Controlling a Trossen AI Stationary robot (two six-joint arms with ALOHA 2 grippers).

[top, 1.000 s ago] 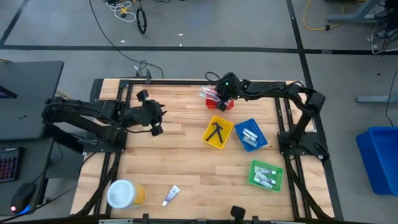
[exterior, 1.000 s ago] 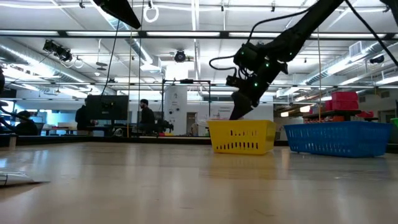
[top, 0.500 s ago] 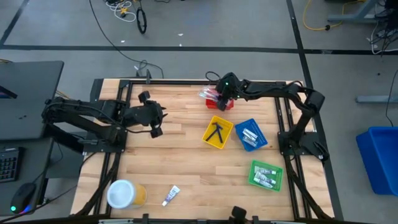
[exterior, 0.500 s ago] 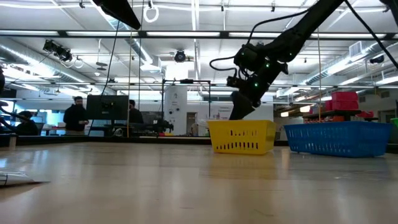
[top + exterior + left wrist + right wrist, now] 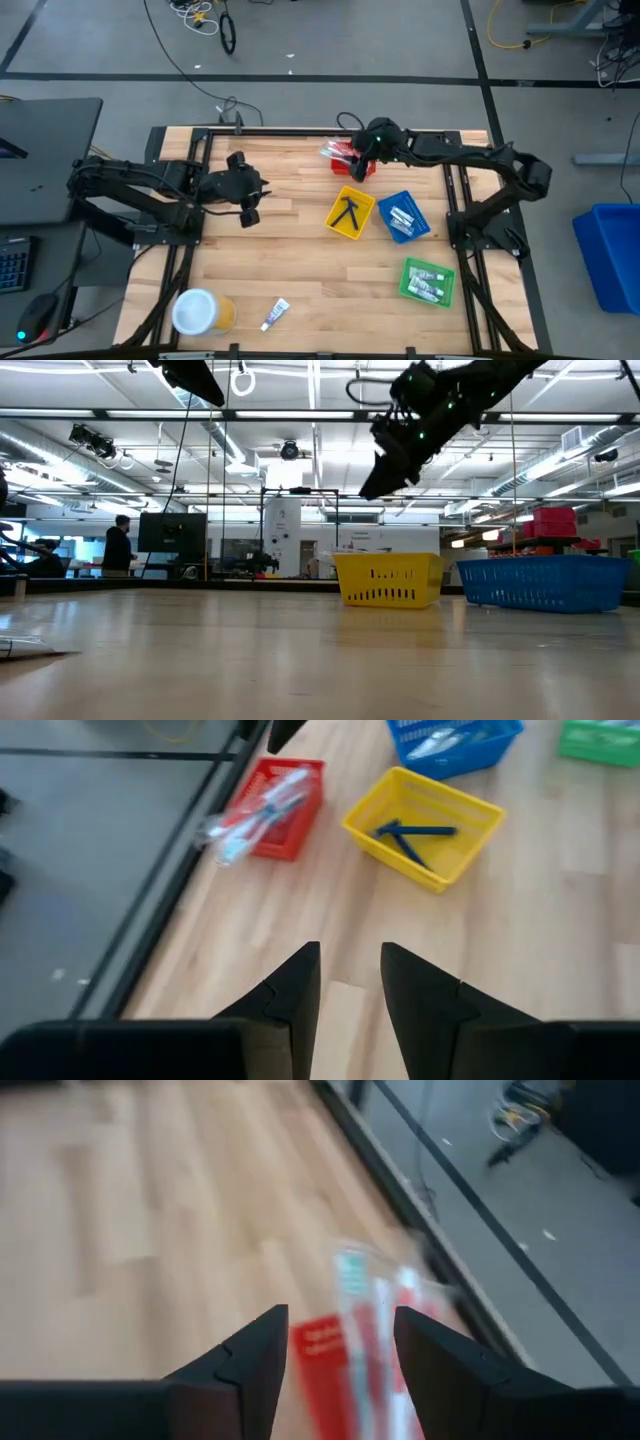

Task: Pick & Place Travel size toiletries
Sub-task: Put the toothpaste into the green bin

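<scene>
The red tray [image 5: 352,162] at the table's far side holds pale toothbrushes [image 5: 335,152] that stick out over its left rim; they also show in the left wrist view [image 5: 250,815]. My right gripper [image 5: 362,155] hangs open and empty high above this tray [image 5: 325,1355], as the low view [image 5: 370,488] shows. My left gripper [image 5: 258,187] is open and empty above the bare left half of the table [image 5: 350,985]. A small white tube [image 5: 274,314] lies flat near the front edge. Black razors [image 5: 349,212] lie in the yellow tray [image 5: 362,228].
A blue tray [image 5: 420,225] with silvery packets and a green tray [image 5: 428,296] with white tubes stand on the right. A large white-topped yellow tub [image 5: 200,312] stands at the front left corner. The wooden middle of the table [image 5: 290,250] is bare.
My right gripper has risen from just above the red tray to well over it, holding nothing. The toothbrushes stay in the red tray.
</scene>
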